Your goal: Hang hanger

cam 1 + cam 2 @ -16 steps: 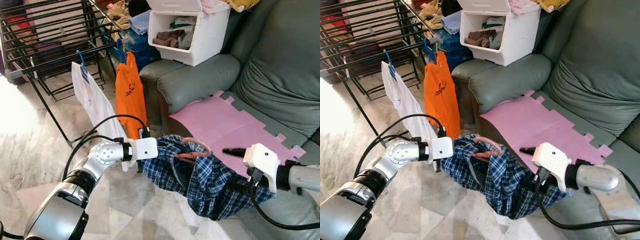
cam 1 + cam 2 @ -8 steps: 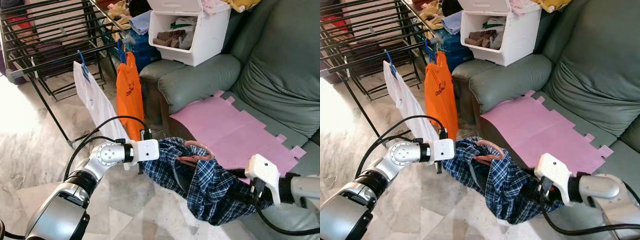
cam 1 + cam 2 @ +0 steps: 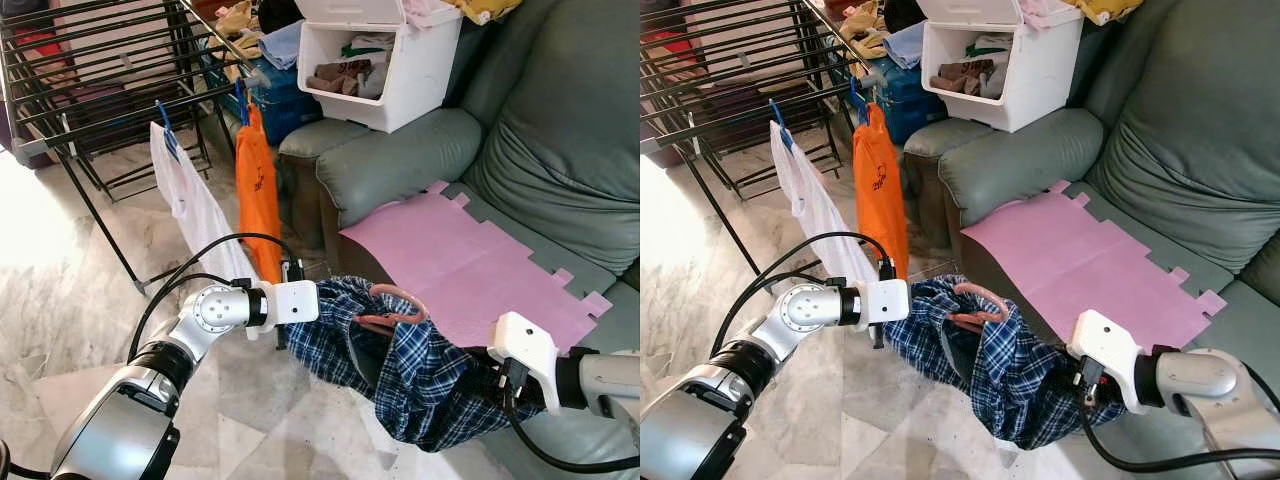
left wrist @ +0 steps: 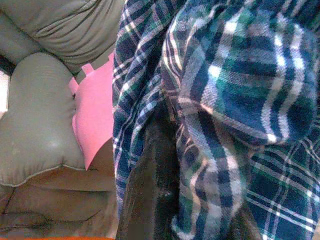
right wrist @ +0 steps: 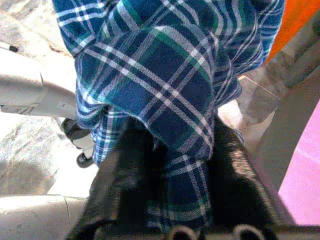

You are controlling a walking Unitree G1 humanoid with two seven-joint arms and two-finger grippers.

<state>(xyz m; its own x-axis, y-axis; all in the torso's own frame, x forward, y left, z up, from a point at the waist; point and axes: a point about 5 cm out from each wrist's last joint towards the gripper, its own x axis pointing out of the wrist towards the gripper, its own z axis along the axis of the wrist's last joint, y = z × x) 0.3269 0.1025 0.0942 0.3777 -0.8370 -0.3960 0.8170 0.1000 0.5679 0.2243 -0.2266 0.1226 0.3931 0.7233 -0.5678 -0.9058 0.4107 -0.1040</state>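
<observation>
A blue plaid shirt (image 3: pixel 420 380) hangs slung between my two grippers, low in front of the sofa. A pinkish-brown hanger (image 3: pixel 392 306) sits in its collar, with the curved top poking out. My left gripper (image 3: pixel 318 330) holds the shirt's left side, its fingers buried in the cloth. In the left wrist view a black finger (image 4: pixel 150 190) is wrapped in plaid. My right gripper (image 3: pixel 482 382) holds the shirt's right side; in the right wrist view plaid cloth (image 5: pixel 185 190) is pinched between both black fingers (image 5: pixel 125 190).
A black wire drying rack (image 3: pixel 100 70) stands at the back left, with a white shirt (image 3: pixel 195 205) and an orange shirt (image 3: pixel 255 190) hung on blue hangers. A grey-green sofa (image 3: pixel 560 130) with a pink mat (image 3: pixel 470 265) is to the right. A white bin (image 3: pixel 380 60) of clothes sits on its armrest.
My right gripper has sunk lower and its black finger is now buried in the plaid cloth. The shirt sags lower. The orange shirt has swung edge-on.
</observation>
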